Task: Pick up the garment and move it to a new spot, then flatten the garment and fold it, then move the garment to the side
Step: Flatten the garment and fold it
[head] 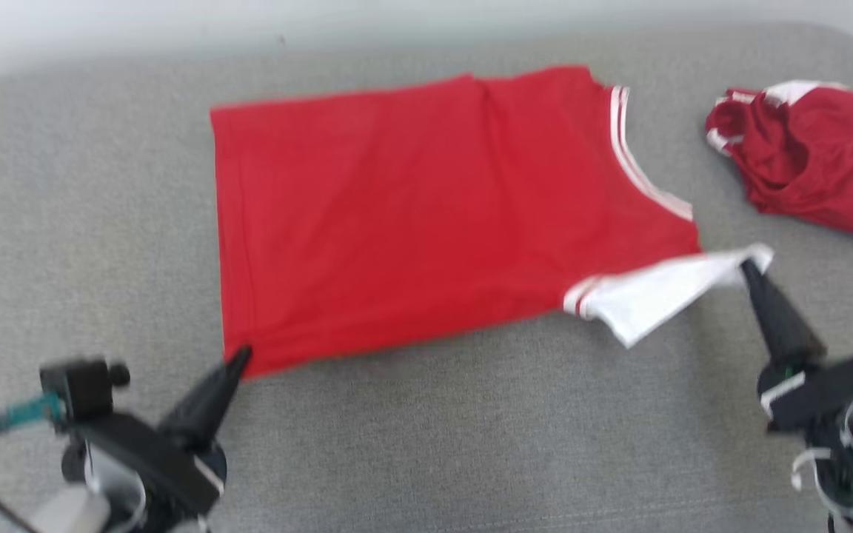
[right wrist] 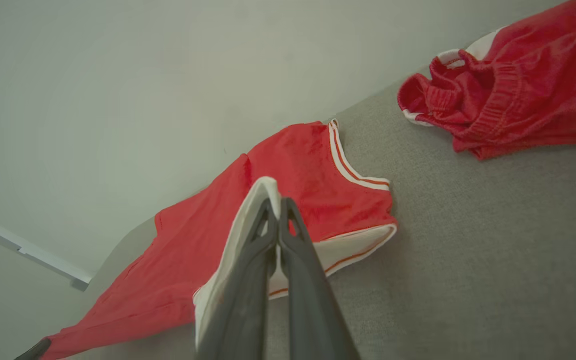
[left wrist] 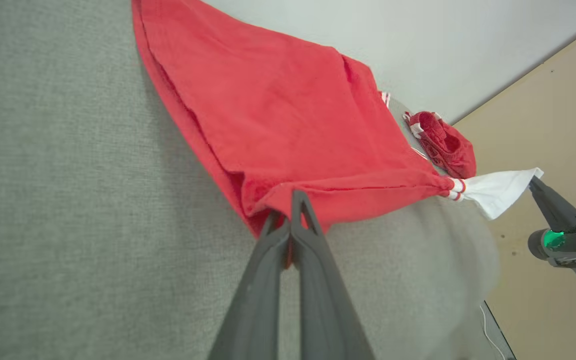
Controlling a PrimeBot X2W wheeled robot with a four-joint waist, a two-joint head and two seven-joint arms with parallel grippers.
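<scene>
The garment [head: 412, 215] is a red shirt with white-striped trim and white sleeves, spread over the grey padded surface [head: 434, 444]. My left gripper [head: 241, 357] is shut on its near left hem corner, seen up close in the left wrist view, where the garment [left wrist: 288, 125] bunches at the gripper [left wrist: 288, 212]. My right gripper [head: 748, 268] is shut on the white sleeve [head: 663, 296] at the near right and holds it lifted off the surface. In the right wrist view the gripper [right wrist: 274, 207] pinches the white sleeve edge [right wrist: 238, 240], with the garment [right wrist: 298, 180] beyond it.
A second red garment with white trim [head: 811, 155] lies crumpled at the far right of the surface, also visible as the red heap [right wrist: 508, 95]. A pale wall [head: 249, 22] runs behind the surface. Tan floor [left wrist: 558, 130] lies past its right edge.
</scene>
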